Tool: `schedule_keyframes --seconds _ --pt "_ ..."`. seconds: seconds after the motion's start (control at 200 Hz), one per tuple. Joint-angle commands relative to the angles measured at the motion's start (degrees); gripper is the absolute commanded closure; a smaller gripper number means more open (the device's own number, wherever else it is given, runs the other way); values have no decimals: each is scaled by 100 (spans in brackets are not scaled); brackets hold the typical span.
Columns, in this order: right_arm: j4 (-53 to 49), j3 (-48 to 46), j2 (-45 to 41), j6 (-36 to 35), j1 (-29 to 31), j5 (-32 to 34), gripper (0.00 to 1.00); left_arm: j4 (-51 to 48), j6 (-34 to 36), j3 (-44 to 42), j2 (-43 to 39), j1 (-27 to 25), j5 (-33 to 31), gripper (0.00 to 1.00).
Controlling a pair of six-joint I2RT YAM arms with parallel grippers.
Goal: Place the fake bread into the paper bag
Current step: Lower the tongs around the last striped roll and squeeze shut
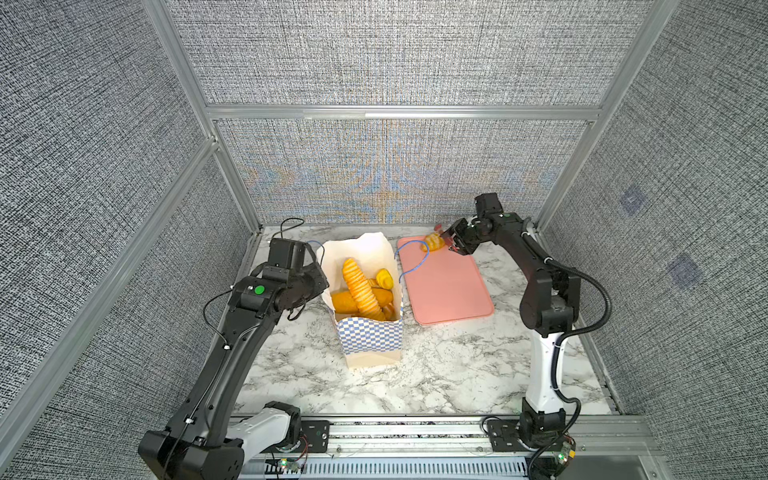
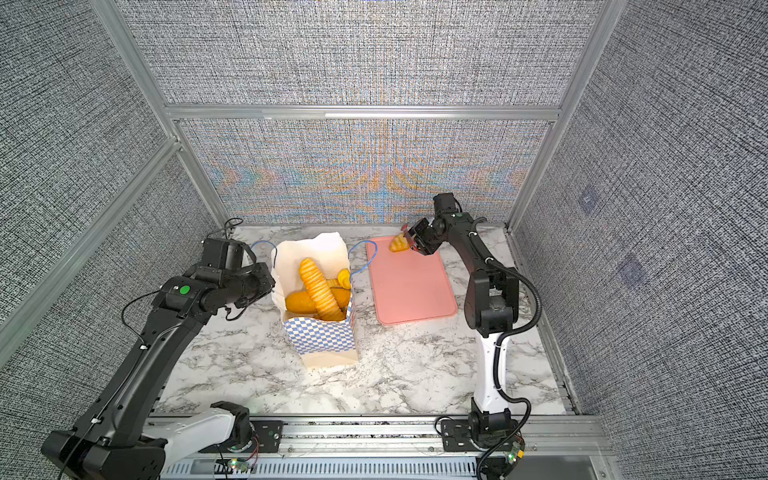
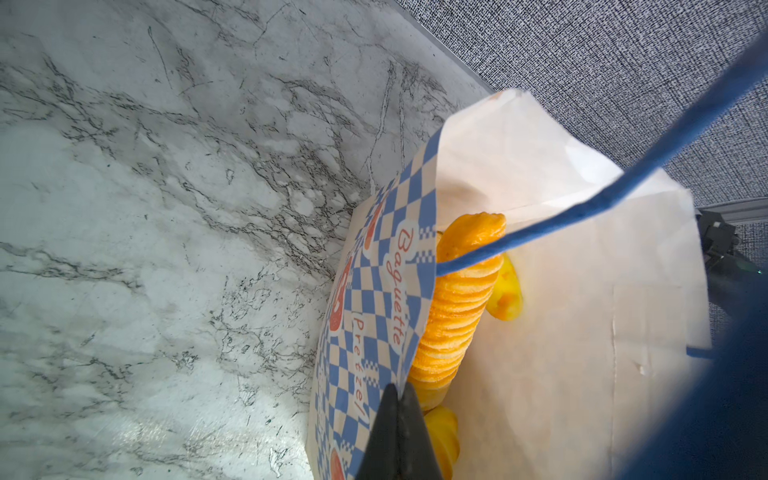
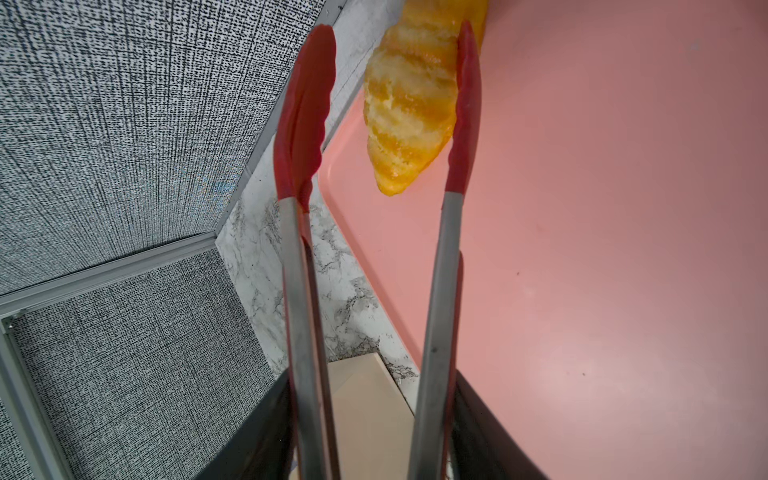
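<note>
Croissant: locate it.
In both top views the croissant sits at the tray's far left corner, right of the bag, between the tongs' tips.

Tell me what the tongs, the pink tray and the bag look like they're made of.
The tongs: grey brushed metal arms, likely steel, with matte red tips that look like silicone. The pink tray: probably plastic, smooth satin, moulded in one piece with a rounded raised rim. The paper bag: thin cream paper, matte, creased and letting light through, with a printed blue check band.

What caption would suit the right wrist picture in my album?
Red tongs flank a ridged bread at the pink tray corner.
</note>
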Motion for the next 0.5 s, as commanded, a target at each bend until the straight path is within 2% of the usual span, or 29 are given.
schedule_keyframes --seconds 0.0,0.29,0.495 --pt "-55 76 61 30 3 -8 44 -187 55 23 18 1 -87 97" --pt "-153 63 47 -43 -16 -70 49 -122 40 20 61 3 -124 97" --pt "-107 -389 -255 -126 -142 -243 51 -45 20 2 91 5 -111 97"
